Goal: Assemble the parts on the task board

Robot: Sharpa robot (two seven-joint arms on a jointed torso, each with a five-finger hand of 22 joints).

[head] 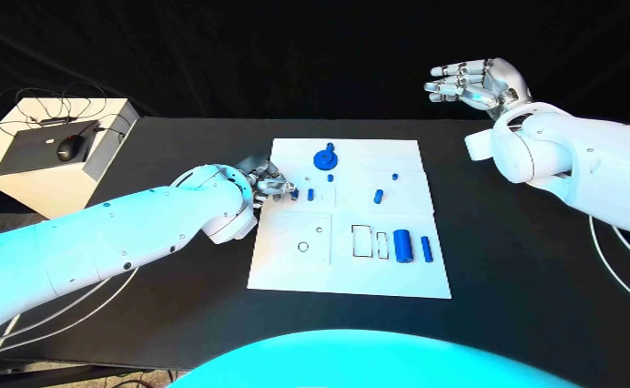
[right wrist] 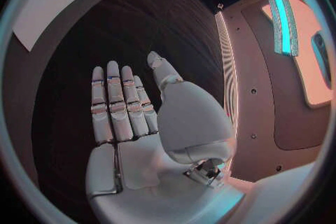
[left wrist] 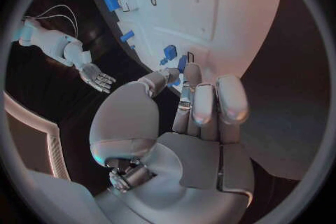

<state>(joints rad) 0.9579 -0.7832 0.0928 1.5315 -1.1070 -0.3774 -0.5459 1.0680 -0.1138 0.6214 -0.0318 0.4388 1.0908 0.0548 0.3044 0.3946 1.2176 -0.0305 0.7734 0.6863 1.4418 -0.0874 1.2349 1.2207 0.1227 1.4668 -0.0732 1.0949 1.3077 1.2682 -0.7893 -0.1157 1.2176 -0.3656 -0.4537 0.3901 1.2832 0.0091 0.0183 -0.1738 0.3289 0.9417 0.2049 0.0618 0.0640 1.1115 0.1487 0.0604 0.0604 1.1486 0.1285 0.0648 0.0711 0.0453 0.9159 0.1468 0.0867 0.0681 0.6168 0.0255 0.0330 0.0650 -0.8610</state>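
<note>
The white task board (head: 299, 265) lies in the middle of the black table. A round blue part (head: 324, 159) stands near its far edge. Small blue parts (head: 378, 195) stand mid-board, and two longer blue parts (head: 403, 246) lie at the near right beside empty slots. My left hand (head: 269, 180) is at the board's left edge. Its thumb and a fingertip (left wrist: 190, 74) pinch a small blue part (left wrist: 182, 63), close to another standing part (left wrist: 170, 51). My right hand (head: 475, 83) is raised over the table's far right, fingers (right wrist: 115, 101) spread and holding nothing.
A white box (head: 112, 119) with a black mouse (head: 68, 146) and cables stands at the table's left rear. Bare black table (head: 525, 260) lies right of the board. The board's corner (right wrist: 56, 5) lies well away from my right hand.
</note>
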